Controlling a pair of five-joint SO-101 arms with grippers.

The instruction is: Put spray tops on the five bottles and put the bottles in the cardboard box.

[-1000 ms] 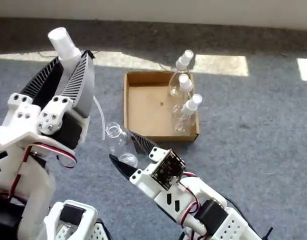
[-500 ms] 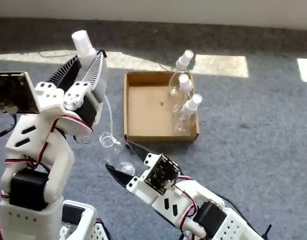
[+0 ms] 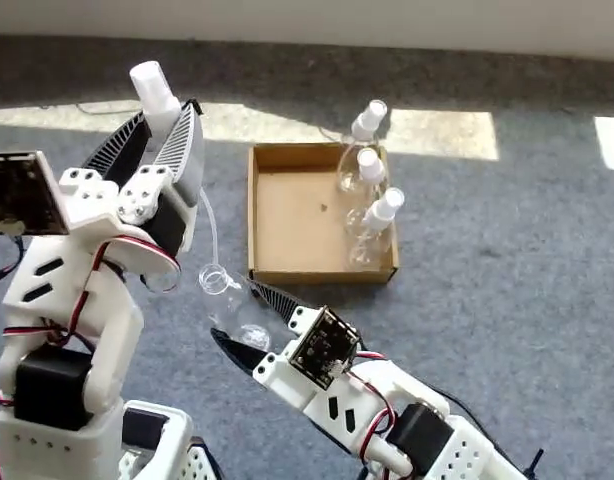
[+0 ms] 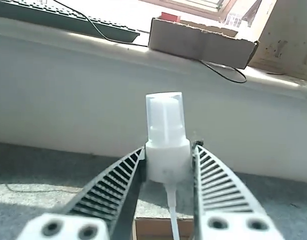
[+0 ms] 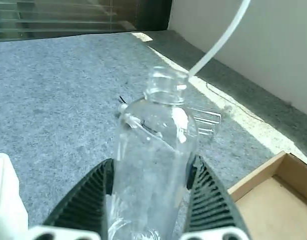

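Shifted slightly away from the cardboard box point(image 3: 253, 215), the left hand point(image 3: 165, 120) clamps a white plastic spray top point(image 4: 167, 135), thin tube point(image 3: 213, 232) dangling; the right hand point(image 5: 149, 167) grips a clear open-necked bottle point(image 5: 153, 132).

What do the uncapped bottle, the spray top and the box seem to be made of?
Uncapped bottle: clear and glossy, probably plastic; the carpet shows through it, though glass is possible.
Spray top: white, matte, slightly translucent plastic.
Box: brown, matte cardboard, judging by its colour and thin walls.

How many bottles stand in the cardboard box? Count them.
3, in a row along one wall of the box: far bottle, middle bottle, near bottle. None looks hidden.
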